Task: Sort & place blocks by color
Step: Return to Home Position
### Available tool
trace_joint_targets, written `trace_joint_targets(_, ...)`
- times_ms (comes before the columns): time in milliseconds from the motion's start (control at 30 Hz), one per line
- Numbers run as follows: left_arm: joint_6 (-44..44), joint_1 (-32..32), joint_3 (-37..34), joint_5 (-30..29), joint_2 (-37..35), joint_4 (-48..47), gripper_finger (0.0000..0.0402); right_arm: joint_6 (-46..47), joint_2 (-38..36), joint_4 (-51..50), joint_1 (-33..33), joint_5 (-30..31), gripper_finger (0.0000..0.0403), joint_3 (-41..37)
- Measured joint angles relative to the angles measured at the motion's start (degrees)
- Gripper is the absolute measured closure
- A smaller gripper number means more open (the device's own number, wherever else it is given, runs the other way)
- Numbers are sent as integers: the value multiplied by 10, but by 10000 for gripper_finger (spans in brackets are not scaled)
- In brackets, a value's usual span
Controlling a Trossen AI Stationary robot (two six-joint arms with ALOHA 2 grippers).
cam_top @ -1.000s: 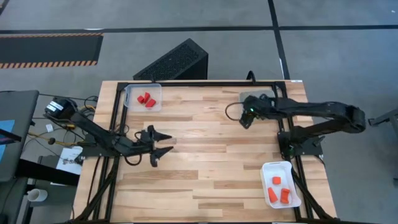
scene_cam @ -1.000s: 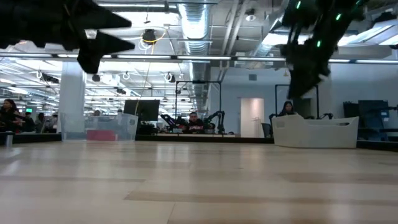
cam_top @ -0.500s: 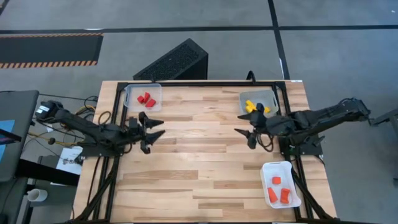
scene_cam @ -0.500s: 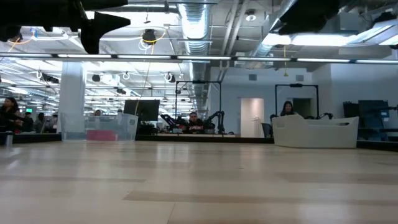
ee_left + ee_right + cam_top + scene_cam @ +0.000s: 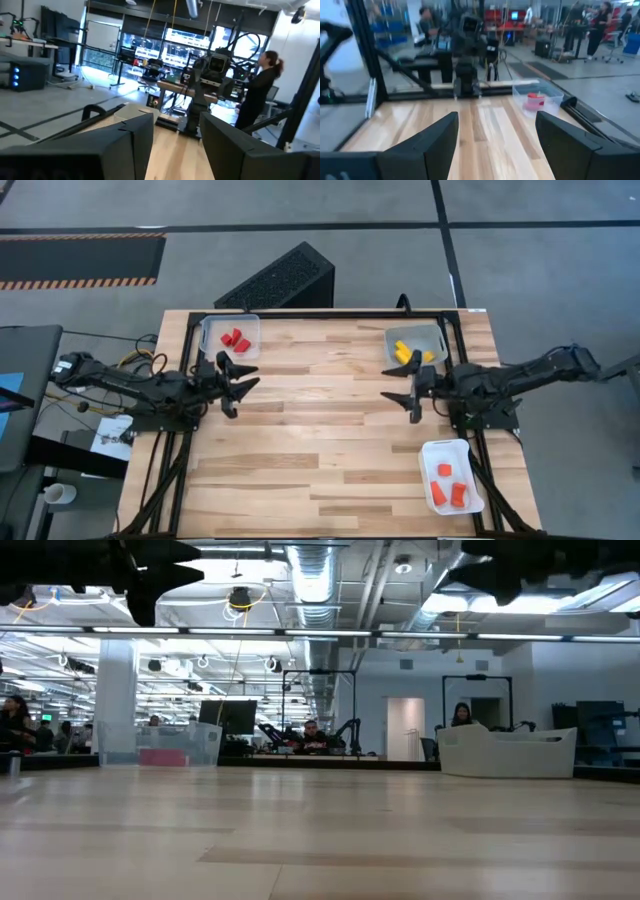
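1. High view: the red blocks [image 5: 235,338] lie in a clear tray [image 5: 207,330] at the upper left of the wooden table [image 5: 320,450]. The yellow blocks [image 5: 406,352] lie in a gray tray [image 5: 430,333] at the upper right. The orange blocks [image 5: 449,486] lie in a white tray [image 5: 430,450] at the lower right corner.
2. The left gripper [image 5: 246,374] hangs just below the clear tray, left of the frame's centre. Its fingers are partly open, hold nothing, and point toward the middle of the table.
3. The right gripper [image 5: 392,396] hangs below the gray tray, right of centre. It is spread wide and also empty, facing the left one (well apart from it).
4. Each wrist view shows a gap of bare wood between that arm's two dark fingers.
5. Low view: the clear tray stands at middle left and the gray tray at middle right. The arms show only as dark shapes along the top edge, clear of the tabletop.
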Motion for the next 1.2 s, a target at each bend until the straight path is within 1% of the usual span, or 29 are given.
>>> trace_joint_targets(67, 9, 4, 0, -1, 0, -4, 257, 8, -27, 38, -18, -17, 117, -36)
trace_joint_targets(167, 21, 14, 0, -1, 0, -7, 262, 15, -72, 83, -45, -59, 117, -77)
trace_joint_targets(300, 27, 29, 0, 1, -17, -9, 269, 21, -130, 91, -72, -88, 117, -104)
trace_joint_targets(433, 38, 35, 0, 3, -62, -33, 279, 33, -175, 87, -82, -95, 117, -126)
trace_joint_targets(567, 42, 33, 0, 5, -122, -87, 298, 52, -218, 88, -74, -112, 117, -169)
trace_joint_targets(700, 43, 32, 0, 5, -173, -135, 325, 53, -256, 148, -67, -110, 117, -220)
trace_joint_targets(733, 43, 32, 0, 6, -183, -147, 333, 53, -264, 170, -66, -109, 117, -232)
trace_joint_targets(767, 41, 32, 0, 9, -190, -160, 340, 54, -271, 170, -66, -109, 117, -238)
trace_joint_targets(933, 22, 32, -1, 16, -209, -232, 376, 81, -278, 137, -67, -102, 117, -237)
trace_joint_targets(1067, 22, 32, -1, 27, -209, -233, 398, 78, -278, 111, -66, -102, 117, -237)
trace_joint_targets(1200, 43, 32, -1, 56, -209, -226, 398, 55, -278, 88, -71, -102, 118, -238)
